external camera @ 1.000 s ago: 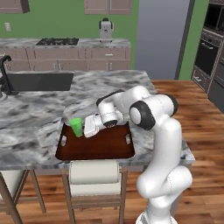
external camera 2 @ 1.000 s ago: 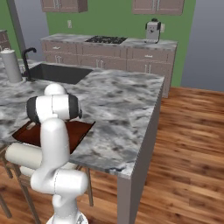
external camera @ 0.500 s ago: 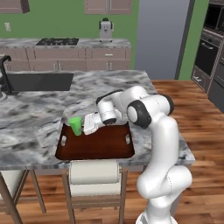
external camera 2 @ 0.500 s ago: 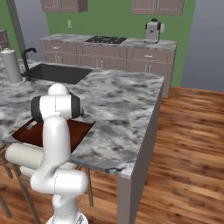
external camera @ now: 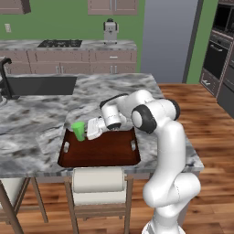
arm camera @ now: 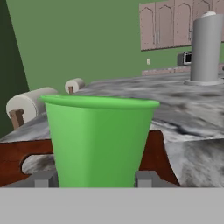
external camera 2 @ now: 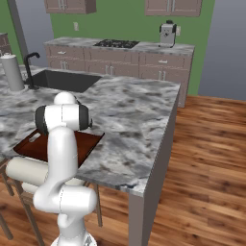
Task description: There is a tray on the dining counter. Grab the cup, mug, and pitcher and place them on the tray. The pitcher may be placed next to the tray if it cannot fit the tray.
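No writing shows on the green cup point(arm camera: 99, 140), which stands upright, mouth up, on the tray's point(external camera: 98, 153) far left corner. The gripper point(arm camera: 94, 178) brackets it, one finger point(arm camera: 146, 178) at each side of its base; actual contact cannot be judged. Beyond, the marbled dining counter point(external camera: 41, 107) stretches toward its dark sink point(external camera: 41, 85).

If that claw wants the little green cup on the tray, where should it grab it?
Probably by the side wall, coming in level from the side, as the claw does now, one fingertip on each flank. The green cup stands upright on the tray, has no handle, and narrows toward its base, so a grip near the wider rim should slip less.
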Controlling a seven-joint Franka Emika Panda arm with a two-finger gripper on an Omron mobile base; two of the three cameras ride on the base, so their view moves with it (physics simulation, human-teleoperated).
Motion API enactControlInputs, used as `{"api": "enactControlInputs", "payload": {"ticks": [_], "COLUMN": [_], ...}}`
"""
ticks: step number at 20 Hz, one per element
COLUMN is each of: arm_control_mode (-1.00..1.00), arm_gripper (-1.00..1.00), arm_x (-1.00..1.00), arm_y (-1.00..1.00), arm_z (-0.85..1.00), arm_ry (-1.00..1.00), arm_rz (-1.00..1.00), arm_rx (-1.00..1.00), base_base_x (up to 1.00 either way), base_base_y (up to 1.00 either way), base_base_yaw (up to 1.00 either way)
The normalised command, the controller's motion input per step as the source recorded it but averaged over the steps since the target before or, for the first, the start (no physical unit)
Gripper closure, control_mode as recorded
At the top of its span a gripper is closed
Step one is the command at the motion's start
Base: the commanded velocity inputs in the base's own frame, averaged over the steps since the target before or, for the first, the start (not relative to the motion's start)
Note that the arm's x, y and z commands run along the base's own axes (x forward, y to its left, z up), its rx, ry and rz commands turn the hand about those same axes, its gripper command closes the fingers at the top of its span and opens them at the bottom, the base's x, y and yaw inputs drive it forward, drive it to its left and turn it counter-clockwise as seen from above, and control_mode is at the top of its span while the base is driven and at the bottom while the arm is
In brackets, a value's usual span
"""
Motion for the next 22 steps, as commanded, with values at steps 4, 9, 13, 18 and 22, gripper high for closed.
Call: {"api": "enactControlInputs", "payload": {"ticks": [4, 9, 13, 18, 22], "arm_control_mode": [-1.00, -1.00, -1.00, -1.00, -1.00], "arm_gripper": [-1.00, -1.00, -1.00, -1.00, -1.00], "arm_x": [0.00, 0.00, -0.03, -0.09, -0.30], "arm_y": [0.01, -0.01, -0.12, -0.27, -0.50], "arm_z": [0.00, 0.00, 0.00, 0.00, 0.00], "arm_ry": [0.00, 0.00, 0.00, 0.00, 0.00], "arm_rz": [0.00, 0.00, 0.00, 0.00, 0.00], "arm_rx": [0.00, 0.00, 0.00, 0.02, 0.05], "base_base_x": [0.00, 0.00, 0.00, 0.00, 0.00], "base_base_y": [0.00, 0.00, 0.00, 0.00, 0.00], "base_base_yaw": [0.00, 0.00, 0.00, 0.00, 0.00]}}
